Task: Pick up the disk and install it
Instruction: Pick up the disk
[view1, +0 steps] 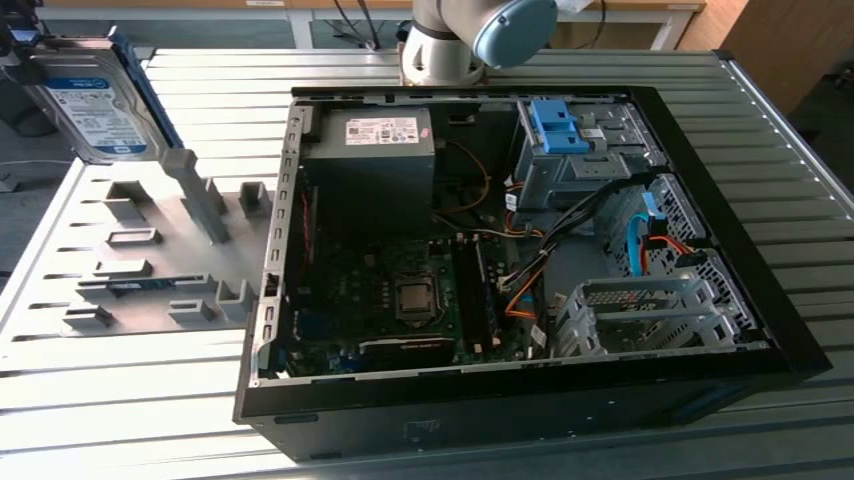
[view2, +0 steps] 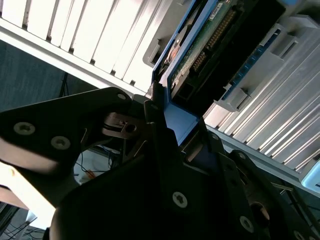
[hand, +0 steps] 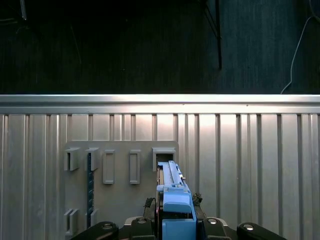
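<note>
At ten o'clock from the open computer case (view1: 787, 330), exterior view: disk (view1: 91, 100) stands on edge above the grey slotted holder (view1: 134, 240). Pincer (hand: 173, 202) clamps across its blue rails (hand: 176, 222). Probably rigid, fairly heavy, shock-sensitive; rails look the safest purchase, away from the exposed circuit board (view2: 202, 50).

The silver disk (view1: 94, 98) carries a white-and-blue label (view1: 110, 125) and blue rails (view1: 144, 95); the ribbed table (view1: 120, 400) is pale grey.
</note>
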